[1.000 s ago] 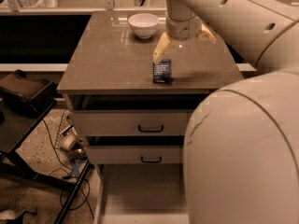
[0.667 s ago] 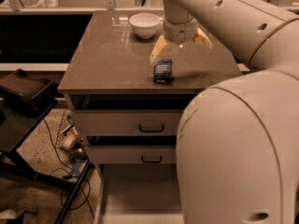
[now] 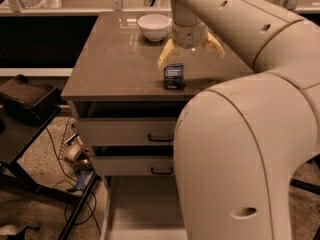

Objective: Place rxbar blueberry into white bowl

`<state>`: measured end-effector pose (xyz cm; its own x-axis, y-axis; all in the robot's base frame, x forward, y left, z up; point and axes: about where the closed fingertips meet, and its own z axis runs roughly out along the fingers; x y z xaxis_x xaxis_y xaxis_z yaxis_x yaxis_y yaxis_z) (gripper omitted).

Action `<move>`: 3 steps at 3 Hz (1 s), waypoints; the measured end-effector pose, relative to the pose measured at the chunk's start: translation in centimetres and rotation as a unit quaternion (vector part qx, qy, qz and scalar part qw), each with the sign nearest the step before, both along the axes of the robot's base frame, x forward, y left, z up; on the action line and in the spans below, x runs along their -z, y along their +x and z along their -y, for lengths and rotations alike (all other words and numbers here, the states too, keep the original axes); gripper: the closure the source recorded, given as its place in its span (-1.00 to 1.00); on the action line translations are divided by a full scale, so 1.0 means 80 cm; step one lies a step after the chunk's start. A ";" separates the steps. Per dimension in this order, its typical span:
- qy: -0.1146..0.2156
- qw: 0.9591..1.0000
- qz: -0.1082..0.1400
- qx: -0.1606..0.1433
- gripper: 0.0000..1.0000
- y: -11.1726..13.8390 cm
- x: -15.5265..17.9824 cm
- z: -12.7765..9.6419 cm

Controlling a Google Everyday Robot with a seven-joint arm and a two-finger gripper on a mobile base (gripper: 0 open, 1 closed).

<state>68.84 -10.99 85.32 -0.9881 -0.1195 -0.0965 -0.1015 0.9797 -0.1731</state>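
Note:
The rxbar blueberry (image 3: 174, 76), a dark navy wrapper with pale text, stands on the brown tabletop (image 3: 120, 64) near its front edge. The white bowl (image 3: 154, 26) sits at the back of the table, left of the arm's wrist. My gripper (image 3: 190, 53) hangs just behind and above the bar. It is open and empty, with one pale finger (image 3: 165, 57) spread to the left and the other to the right. The bar lies in front of the gap between them.
The table has two drawers with dark handles (image 3: 161, 137) below the top. A black stand (image 3: 25, 101) and cables on the floor lie to the left. My large arm link (image 3: 240, 154) fills the right foreground. A counter edge (image 3: 75, 9) runs behind the table.
My arm's big link has swung left and covers more of the view. The gripper has sunk slightly toward the bar. The bar and bowl have not moved.

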 end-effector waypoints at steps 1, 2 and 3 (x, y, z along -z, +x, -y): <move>0.014 1.000 -0.010 0.008 -1.00 0.004 0.010 -0.015; 0.053 0.998 -0.027 0.012 -1.00 0.006 0.032 -0.023; 0.093 0.995 -0.043 0.021 -1.00 0.000 0.050 -0.021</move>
